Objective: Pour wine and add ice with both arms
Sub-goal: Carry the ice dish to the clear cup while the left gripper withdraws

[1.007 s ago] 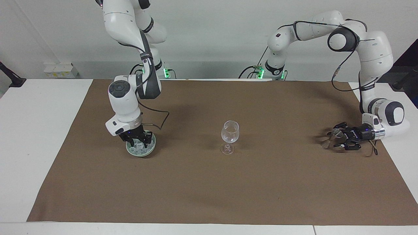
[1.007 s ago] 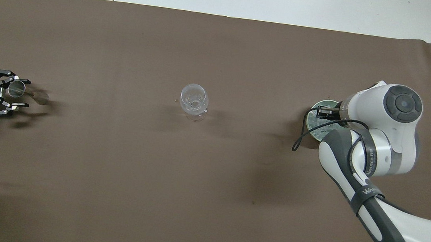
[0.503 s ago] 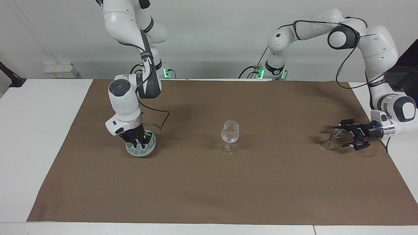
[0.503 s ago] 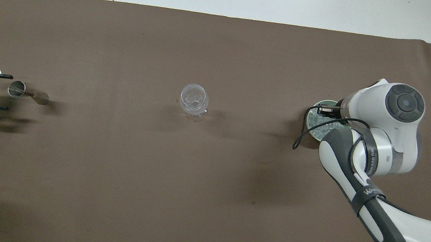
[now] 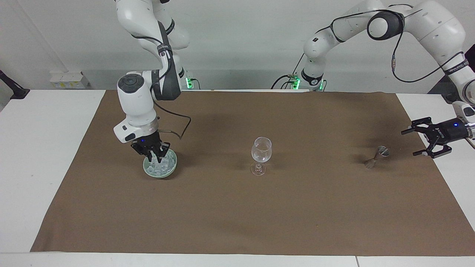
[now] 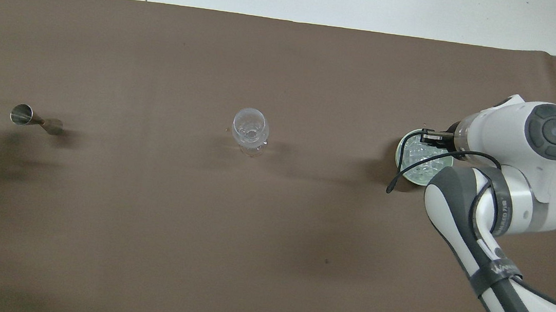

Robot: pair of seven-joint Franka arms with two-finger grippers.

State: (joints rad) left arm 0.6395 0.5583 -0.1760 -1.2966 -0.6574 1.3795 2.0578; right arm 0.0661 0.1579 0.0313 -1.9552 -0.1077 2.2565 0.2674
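Right black two-finger gripper [image 5: 155, 160]: raised slightly since a second ago, just over the pale green round bowl [image 5: 160, 171] of clear ice cubes [image 5: 161, 167]; fingertips closed, apparently on one cube, though contents hard to confirm. Bowl at the right arm's end of the brown cloth [image 5: 237, 207].

Left black two-finger gripper [image 5: 426, 142]: withdrawn from the small metal jigger [image 5: 376, 157], now fully open and empty over the cloth's edge; only fingertips visible overhead.

Clear stemmed wine glass [image 5: 261, 155]: unchanged, upright at cloth centre.
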